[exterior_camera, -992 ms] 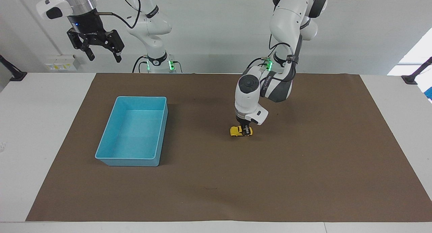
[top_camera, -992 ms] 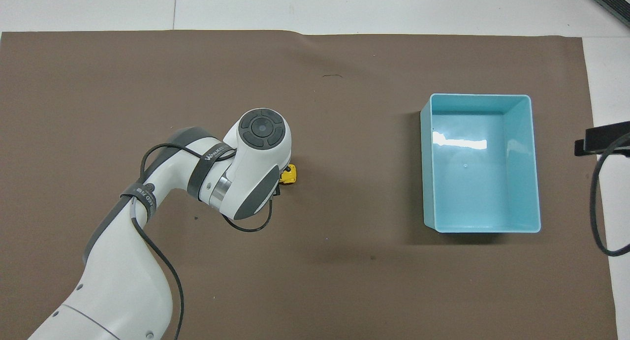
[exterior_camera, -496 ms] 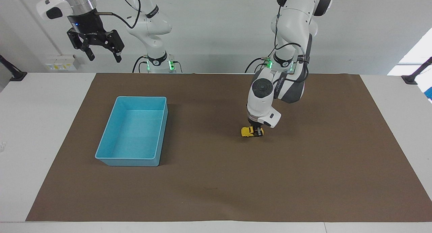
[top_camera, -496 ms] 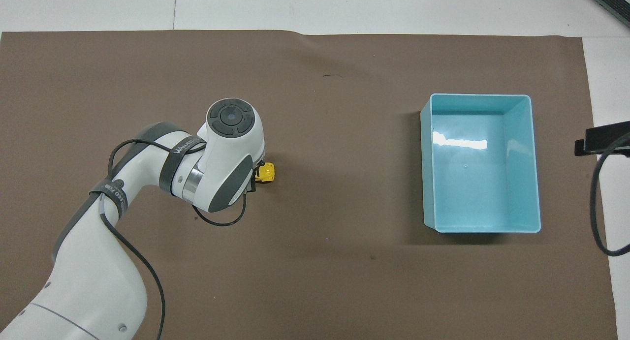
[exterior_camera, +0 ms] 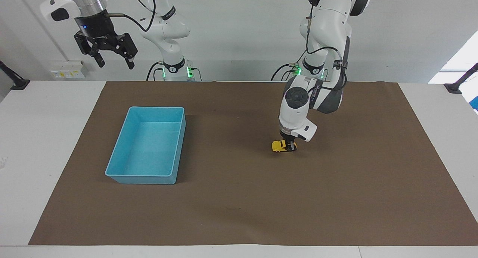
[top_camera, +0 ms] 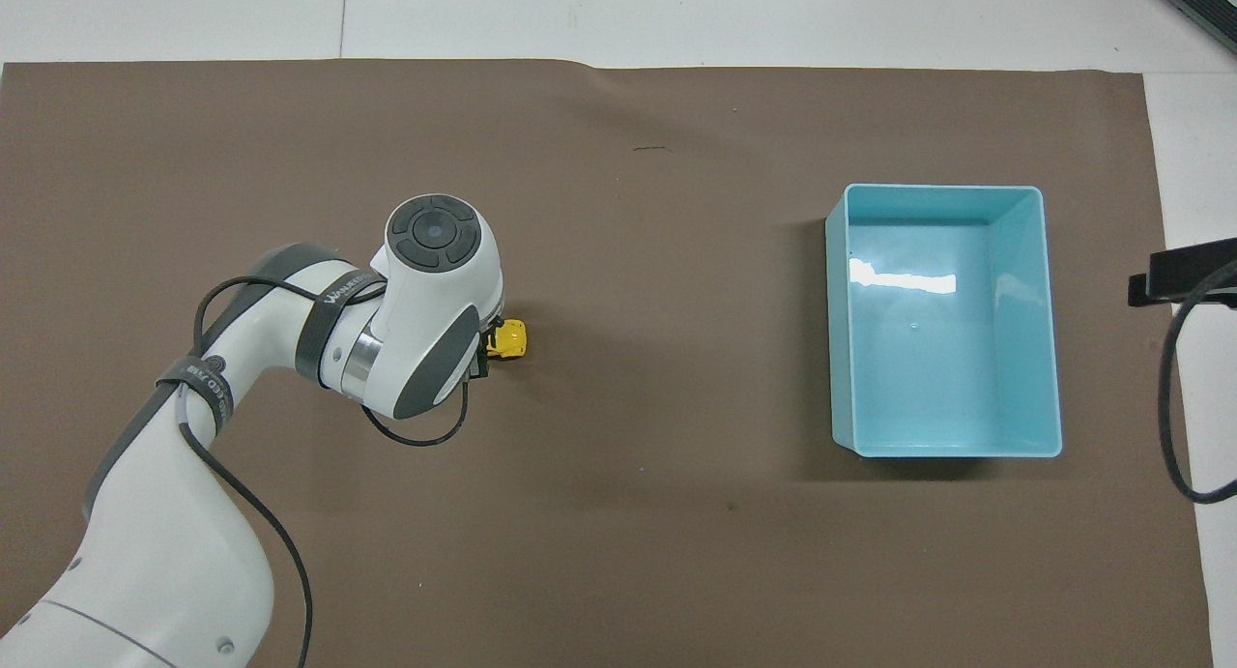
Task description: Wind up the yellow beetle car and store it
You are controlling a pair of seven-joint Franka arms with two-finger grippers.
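I see brown mat (exterior_camera: 336, 198) on white table (exterior_camera: 44, 138), grey wall. 1 yellow beetle car (exterior_camera: 278, 146) clamped by left gripper (exterior_camera: 289, 145); 1 blue bin (exterior_camera: 123, 172); right gripper (exterior_camera: 114, 62) waits spread wide.

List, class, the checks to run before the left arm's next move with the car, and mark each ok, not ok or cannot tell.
1. Left gripper shut on the car: ok.
2. Car's wheels down on the mat: ok.
3. Spring wound: cannot tell.
4. Bin upright, nothing in it: ok.
5. Mat between car and bin bare: ok.
6. Right gripper waits, open, raised away from the bin: ok.
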